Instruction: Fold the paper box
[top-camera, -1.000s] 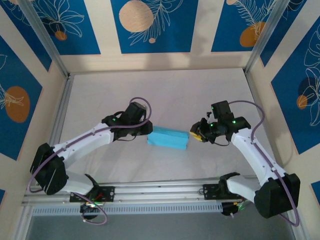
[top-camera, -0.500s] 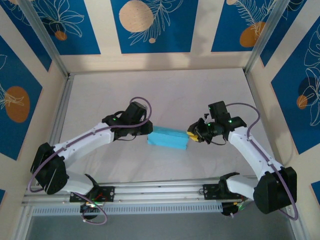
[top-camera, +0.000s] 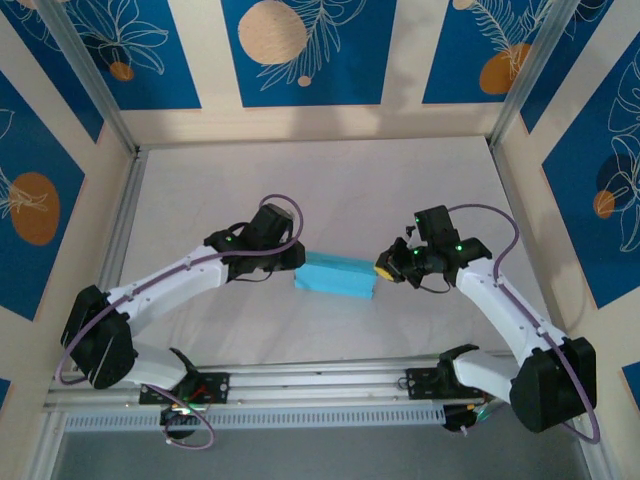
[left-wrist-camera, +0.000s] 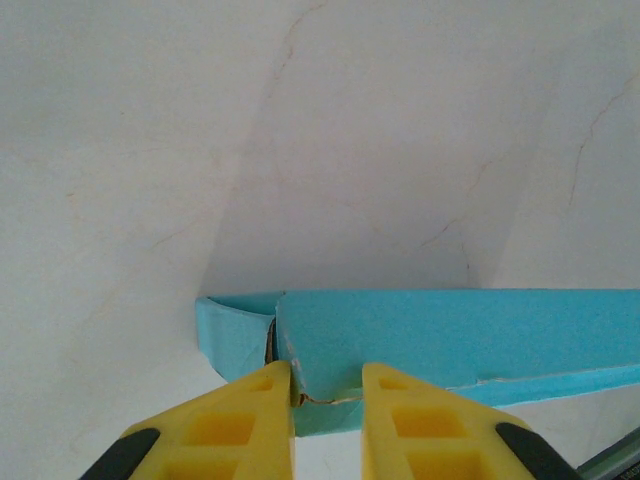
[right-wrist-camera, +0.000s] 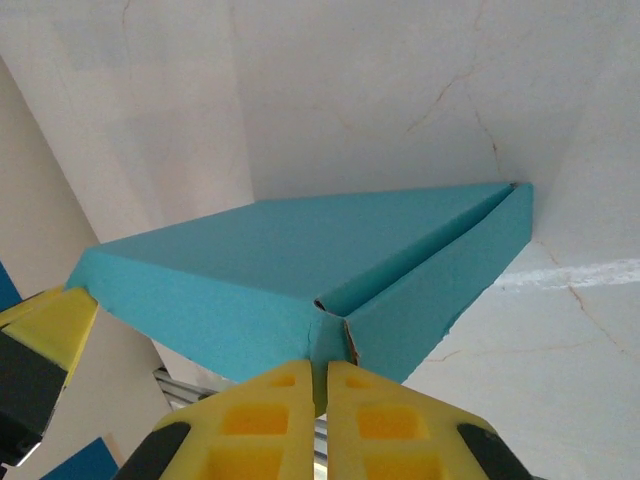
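Paper box (top-camera: 336, 277), mid-frame, is pinched at opposite ends by the left gripper (left-wrist-camera: 327, 385) and the right gripper (right-wrist-camera: 320, 378), probably so that the folded form is held shut.

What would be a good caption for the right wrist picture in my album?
The right gripper pinches a corner of the folded light-blue paper box, white table behind.

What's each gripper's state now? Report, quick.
Left gripper: closed, pinching one end of the box.
Right gripper: closed, pinching the box at its other end.
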